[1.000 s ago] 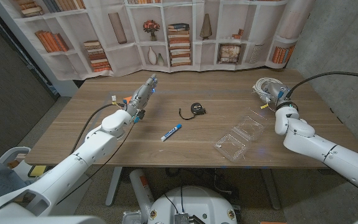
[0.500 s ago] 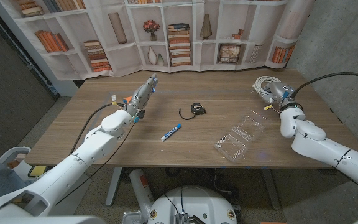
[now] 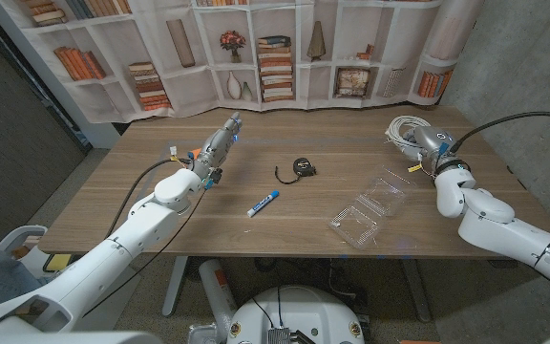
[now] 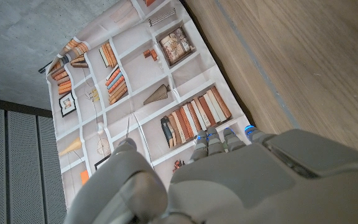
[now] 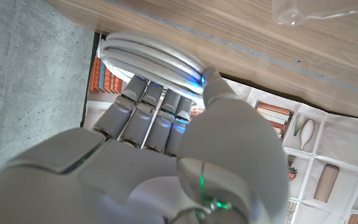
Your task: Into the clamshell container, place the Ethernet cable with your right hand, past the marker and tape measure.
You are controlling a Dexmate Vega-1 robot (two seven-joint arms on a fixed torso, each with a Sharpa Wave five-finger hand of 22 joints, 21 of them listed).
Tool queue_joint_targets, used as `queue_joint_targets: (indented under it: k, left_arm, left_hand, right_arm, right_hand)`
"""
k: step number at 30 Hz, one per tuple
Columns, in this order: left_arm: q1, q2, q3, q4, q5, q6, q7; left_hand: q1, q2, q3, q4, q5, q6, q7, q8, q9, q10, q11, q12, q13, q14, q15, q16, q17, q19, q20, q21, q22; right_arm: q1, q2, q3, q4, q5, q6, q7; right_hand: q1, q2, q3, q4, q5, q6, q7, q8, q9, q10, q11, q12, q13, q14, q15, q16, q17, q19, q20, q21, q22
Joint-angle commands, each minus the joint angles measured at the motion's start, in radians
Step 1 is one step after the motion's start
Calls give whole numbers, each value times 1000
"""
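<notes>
Right hand touches the coiled Ethernet cable.

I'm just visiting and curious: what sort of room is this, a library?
Probably a test lab, not a library. The bookshelves are a printed backdrop hung on a bare concrete wall, and a wooden table holds a few staged items such as a marker.
</notes>
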Motion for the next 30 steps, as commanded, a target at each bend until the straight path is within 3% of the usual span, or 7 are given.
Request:
queue_joint_targets:
  k: [1,14,30]
  left_arm:
    - [7,-4,-1,-4,-2,-9,-1]
    - [13,-4,4,-17,6,-4,7]
    - [17,2,4,-53,17,23,32]
  left_hand:
    - [6,6,-3,0,9,6,9,2,3,0,-1,4,6,1,3,-1,4,-50,6,4,2]
    - [8,9,-4,0,9,7,8,3,3,0,3,4,6,1,2,-1,4,-50,8,4,2]
    - [10,11,-7,0,9,7,8,2,3,1,0,5,6,1,3,-1,4,-50,9,4,2]
  right_arm:
    - [-88,-42,60,-63,-6,17,-23]
    - [-180,-64,121,-103,9,33,-51]
    - [-339,-120,228,-166,8,62,-103]
  right_hand:
    - [93,87,-4,0,9,107,-106,1,4,51,-45,3,1,5,-127,-4,1,-7,-124,9,6]
    - [97,87,-9,2,9,108,-103,-2,5,49,-45,0,1,5,-127,-7,-1,-10,-124,13,8]
    - [100,89,-14,4,9,109,-103,-5,5,51,-46,-1,3,6,-127,-11,-3,-14,-124,17,9]
